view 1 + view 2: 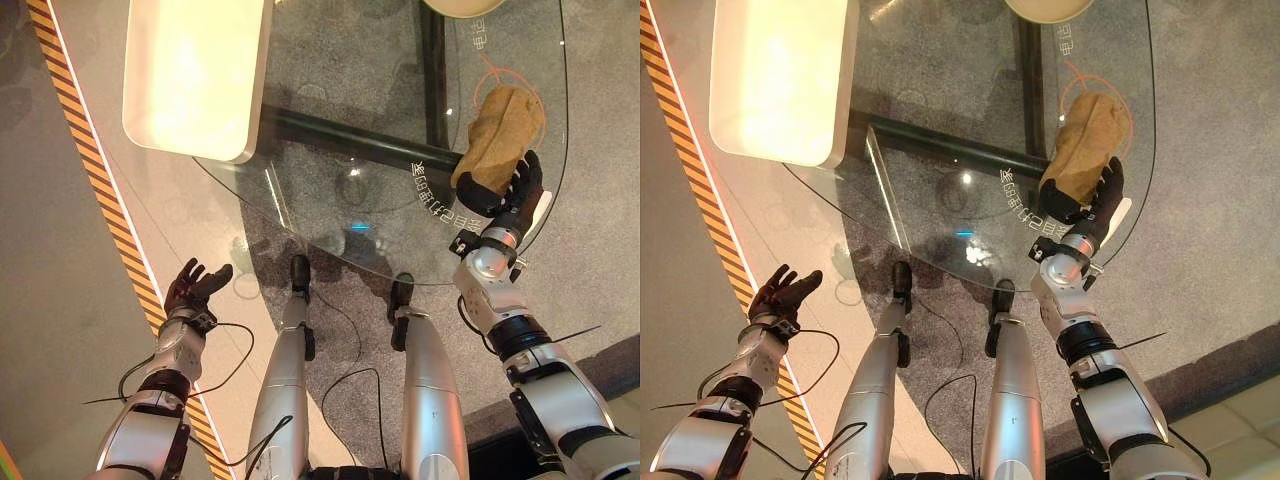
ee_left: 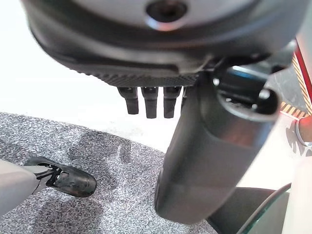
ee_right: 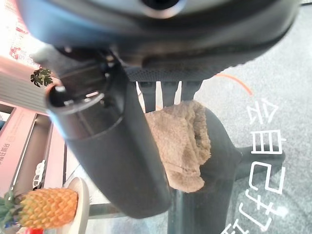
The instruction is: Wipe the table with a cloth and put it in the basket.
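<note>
Left eye view: one tan cloth [image 1: 500, 135] on the round glass surface [image 1: 330, 215], over toward the robot's right side, bunched into a longish wad. Long axis running away from the robot and slightly to its right, near end tucked under the right hand [image 1: 512, 190], far end reaching toward the orange ring printed on the glass. Right hand at the cloth's near end, fingers open over the lower edge of the wad, thumb off to the side; right wrist view shows fingers straight rather than pressed down into the brown towelling. So: right hand open around the cloth, cloth resting on the glass, lying straight ahead of the palm.

Left hand [image 1: 193, 285] well apart from all this, out past the surface's edge above the floor by the striped floor tape [image 1: 95, 160], fingers loosely spread, holding nothing. Right arm plainly the nearer one, by a wide margin.

Count: one cloth, one glass surface, two hands, one pale rectangular tray-like container [image 1: 195, 75] at the far left, possibly the basket, hard to say. Also one pale round rim [image 1: 465, 8] at the far edge; a pineapple [image 3: 41, 204] in the right wrist view
</note>
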You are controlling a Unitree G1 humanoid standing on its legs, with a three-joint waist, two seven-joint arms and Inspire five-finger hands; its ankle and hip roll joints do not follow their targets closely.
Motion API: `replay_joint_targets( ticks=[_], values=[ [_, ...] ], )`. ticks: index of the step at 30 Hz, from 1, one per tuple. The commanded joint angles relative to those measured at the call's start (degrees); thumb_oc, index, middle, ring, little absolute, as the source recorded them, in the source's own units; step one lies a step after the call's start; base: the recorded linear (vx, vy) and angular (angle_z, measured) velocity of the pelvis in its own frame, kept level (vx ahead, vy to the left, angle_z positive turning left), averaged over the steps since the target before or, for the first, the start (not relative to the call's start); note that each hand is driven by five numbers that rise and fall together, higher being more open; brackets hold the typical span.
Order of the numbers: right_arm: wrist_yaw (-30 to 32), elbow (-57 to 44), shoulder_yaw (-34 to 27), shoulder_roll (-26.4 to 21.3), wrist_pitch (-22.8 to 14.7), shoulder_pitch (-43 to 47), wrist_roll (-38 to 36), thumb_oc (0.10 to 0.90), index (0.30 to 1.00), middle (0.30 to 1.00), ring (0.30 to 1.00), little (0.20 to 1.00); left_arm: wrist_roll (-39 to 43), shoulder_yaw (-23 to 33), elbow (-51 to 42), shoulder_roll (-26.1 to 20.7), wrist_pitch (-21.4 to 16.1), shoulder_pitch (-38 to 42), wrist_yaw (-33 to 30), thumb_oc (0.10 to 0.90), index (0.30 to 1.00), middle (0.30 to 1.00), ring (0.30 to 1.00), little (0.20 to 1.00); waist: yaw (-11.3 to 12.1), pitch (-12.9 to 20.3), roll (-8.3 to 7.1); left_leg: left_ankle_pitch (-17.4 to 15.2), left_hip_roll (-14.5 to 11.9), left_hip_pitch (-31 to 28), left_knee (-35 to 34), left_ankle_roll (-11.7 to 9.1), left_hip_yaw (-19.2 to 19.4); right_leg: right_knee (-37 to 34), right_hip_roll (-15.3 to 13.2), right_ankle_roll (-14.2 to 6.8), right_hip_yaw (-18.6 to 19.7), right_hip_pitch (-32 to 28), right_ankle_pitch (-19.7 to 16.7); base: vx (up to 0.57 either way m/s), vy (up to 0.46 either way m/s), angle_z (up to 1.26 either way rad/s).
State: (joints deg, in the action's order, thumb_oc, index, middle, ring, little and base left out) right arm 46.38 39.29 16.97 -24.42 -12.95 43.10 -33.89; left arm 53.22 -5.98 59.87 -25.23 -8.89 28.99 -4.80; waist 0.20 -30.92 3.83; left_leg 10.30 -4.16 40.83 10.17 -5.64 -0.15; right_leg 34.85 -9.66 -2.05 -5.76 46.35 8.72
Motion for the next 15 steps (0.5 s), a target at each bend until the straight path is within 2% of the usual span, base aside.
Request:
replay_joint_targets(
  ticks=[1,7,15],
  values=[
    [2.2,0.7,1.4,-1.9,-0.6,4.0,1.6,0.8,0.9,0.9,0.9,0.9,-0.4,0.1,2.4,-1.5,-2.5,-0.1,-1.9,0.8,0.9,0.9,0.9,0.9,0.8,1.1,1.22,-10.0,2.8,0.7,9.3,2.1,2.7,-12.6,0.1,-1.0,-0.6,-4.0,-6.1,0.0,0.0,0.0],
    [4.1,4.1,1.6,-2.2,-0.1,5.5,1.6,0.8,0.9,0.9,0.9,0.9,-0.4,-0.6,3.1,-1.4,-2.3,0.4,-1.8,0.8,0.9,0.9,0.9,0.9,1.0,1.1,1.5,-10.2,2.9,0.9,9.8,2.2,2.5,-11.9,0.1,-1.0,-0.6,-3.5,-6.1,0.0,0.0,0.0],
    [1.6,6.4,1.9,-2.1,-1.1,6.7,1.1,0.8,0.9,0.9,0.9,0.9,-0.4,-1.3,3.6,-1.4,-2.3,0.9,-1.5,0.8,0.9,0.9,0.9,0.9,1.2,1.1,1.61,-10.4,3.0,1.1,10.3,2.3,2.3,-11.4,0.2,-1.2,-0.5,-3.2,-6.0,0.0,0.0,0.0]
  ],
)
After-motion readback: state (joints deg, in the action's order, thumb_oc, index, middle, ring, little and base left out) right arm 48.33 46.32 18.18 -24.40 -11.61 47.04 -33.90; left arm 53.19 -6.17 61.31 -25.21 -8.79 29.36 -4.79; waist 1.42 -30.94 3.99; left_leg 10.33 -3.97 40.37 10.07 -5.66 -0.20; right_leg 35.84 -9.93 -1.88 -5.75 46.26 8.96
